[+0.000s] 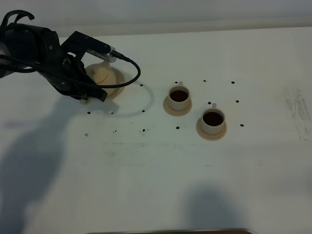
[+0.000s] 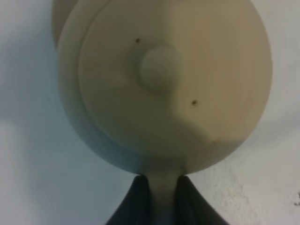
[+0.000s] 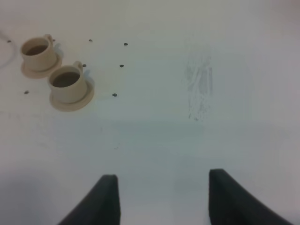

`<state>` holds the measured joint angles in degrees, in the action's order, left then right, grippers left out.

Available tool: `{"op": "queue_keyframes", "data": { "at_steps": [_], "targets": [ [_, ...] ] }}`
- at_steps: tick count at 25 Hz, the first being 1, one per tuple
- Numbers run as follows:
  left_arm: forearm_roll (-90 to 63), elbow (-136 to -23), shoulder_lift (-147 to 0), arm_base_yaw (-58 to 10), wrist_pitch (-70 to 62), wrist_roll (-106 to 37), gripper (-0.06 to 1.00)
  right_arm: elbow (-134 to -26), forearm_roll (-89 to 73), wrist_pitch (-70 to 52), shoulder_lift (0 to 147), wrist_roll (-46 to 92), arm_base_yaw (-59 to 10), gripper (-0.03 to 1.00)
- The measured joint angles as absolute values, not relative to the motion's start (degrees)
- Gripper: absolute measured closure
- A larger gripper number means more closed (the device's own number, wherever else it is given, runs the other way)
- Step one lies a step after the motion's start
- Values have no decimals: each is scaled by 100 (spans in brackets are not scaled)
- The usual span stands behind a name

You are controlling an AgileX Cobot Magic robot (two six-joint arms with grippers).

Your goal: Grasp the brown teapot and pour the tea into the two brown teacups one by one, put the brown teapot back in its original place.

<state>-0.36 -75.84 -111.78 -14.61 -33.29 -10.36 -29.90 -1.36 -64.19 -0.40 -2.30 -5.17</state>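
The left gripper (image 2: 163,197) is clamped on the loop handle of the brown teapot (image 1: 104,76); in the left wrist view its 2 dark fingers (image 2: 138,201) pinch the narrow handle from both sides, just below the round body. The knobbed lid (image 2: 161,70) faces that camera, with 2 tiny dark specks on it. In the exterior high view the teapot sits at the far left of the white table (image 1: 156,170), half hidden under the black left arm (image 1: 44,53), whose cable loops out to the right. A saucer lies beneath the teapot, though the pot and arm cover part of that spot.

The 2 brown teacups stand well apart from the teapot, right of centre. The far teacup (image 1: 179,96) and the near teacup (image 1: 212,120) each rest on a round saucer of the same pale tan, and both hold dark liquid. They are close to one another but not touching. Small black marks (image 1: 145,130) dot the table around them.

The right gripper (image 3: 161,197) hangs over bare table with its jaws spread wide, holding nothing; the cups lie well away from it
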Motion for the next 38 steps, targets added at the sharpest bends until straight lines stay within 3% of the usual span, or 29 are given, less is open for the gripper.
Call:
{"op": "queue_keyframes", "data": {
  "at_steps": [16,38],
  "targets": [
    [-175,-7894,-11428,-1089,-3462,-1076,86,-2990,-136,-6415,-40,-230,-517,53],
    [-335,-7901,-11743,-1123,-3086,-1386,86,-2990,-136,-6415,-40,-230,-517,53]
  ]
}}
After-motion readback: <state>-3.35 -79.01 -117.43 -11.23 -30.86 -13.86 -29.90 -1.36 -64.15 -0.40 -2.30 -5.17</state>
